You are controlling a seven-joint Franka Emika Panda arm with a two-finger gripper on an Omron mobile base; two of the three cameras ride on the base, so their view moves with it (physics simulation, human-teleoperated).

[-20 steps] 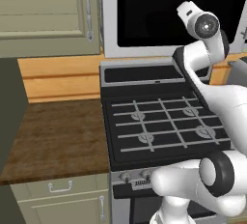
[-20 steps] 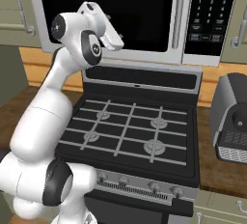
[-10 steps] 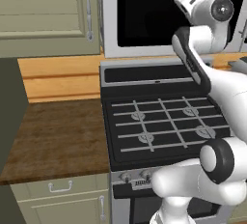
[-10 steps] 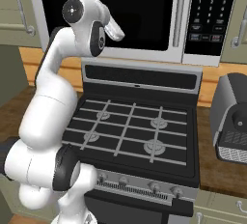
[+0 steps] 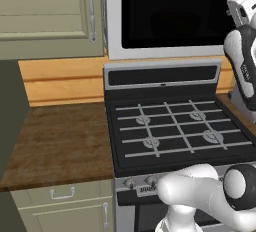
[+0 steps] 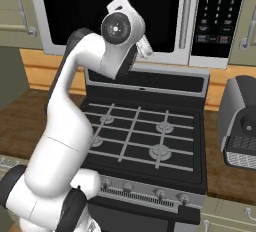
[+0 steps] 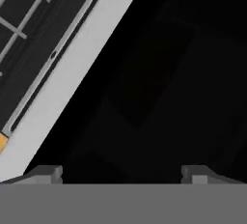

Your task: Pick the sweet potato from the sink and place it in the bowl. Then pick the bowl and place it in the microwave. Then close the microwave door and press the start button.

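The microwave door [image 6: 100,6] is shut, its black glass [image 5: 170,11] framed in silver, with the long bar handle [image 6: 186,13] at its right. Further right is the black keypad panel [image 6: 217,11]. My gripper [image 6: 146,47] hangs just in front of the door's lower edge, above the stove. In the hand view, looking at the dark glass [image 7: 169,73], the gripper [image 7: 123,174] is open, its fingertips [image 7: 46,172] wide apart with nothing between them. The sweet potato, the bowl and the sink are out of view.
A black-and-silver gas stove [image 5: 175,126] sits directly below the microwave. A wooden counter [image 5: 60,141] lies to its left under a cabinet [image 5: 45,16]. A grey appliance [image 6: 242,126] stands on the counter to the stove's right.
My hand has risen and swung to the right across the front of the microwave door. The door stays shut.
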